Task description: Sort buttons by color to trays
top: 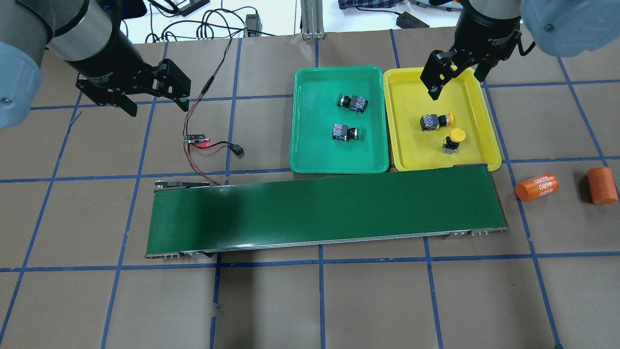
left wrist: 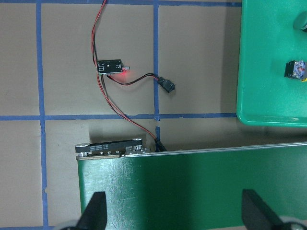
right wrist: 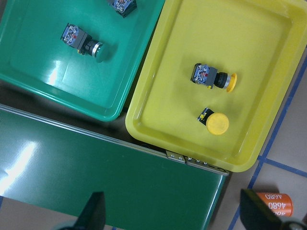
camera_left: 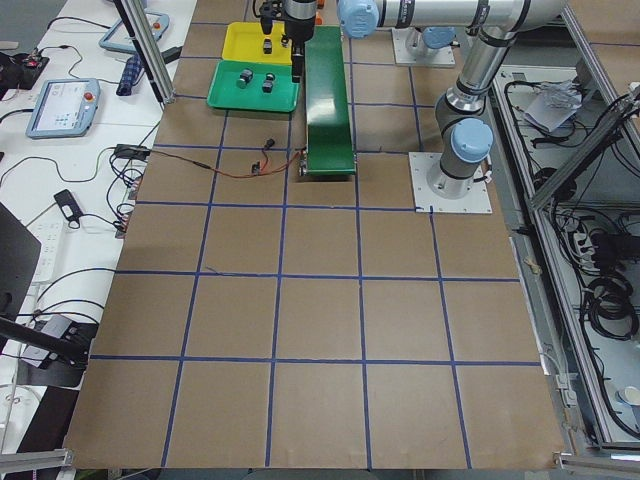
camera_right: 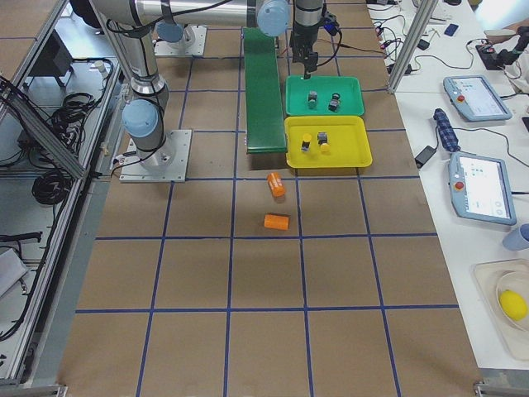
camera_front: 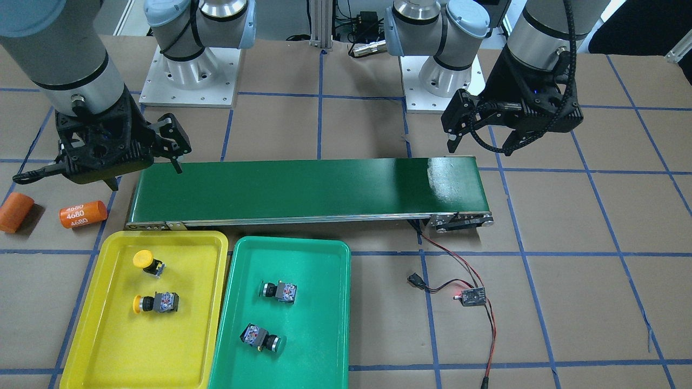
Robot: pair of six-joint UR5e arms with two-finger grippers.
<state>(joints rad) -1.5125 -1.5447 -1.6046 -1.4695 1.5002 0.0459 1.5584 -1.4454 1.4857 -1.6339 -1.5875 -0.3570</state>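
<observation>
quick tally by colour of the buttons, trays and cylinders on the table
yellow push-buttons: 2
green push-buttons: 2
yellow tray: 1
green tray: 1
orange cylinders: 2
total: 8

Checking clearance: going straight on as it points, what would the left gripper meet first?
Probably the green conveyor belt, which lies between the left gripper's open fingers in its wrist view; depth unclear.

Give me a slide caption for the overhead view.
Sorting done: green buttons in green tray, yellow buttons in yellow tray beside the belt; left gripper and right gripper open.
</observation>
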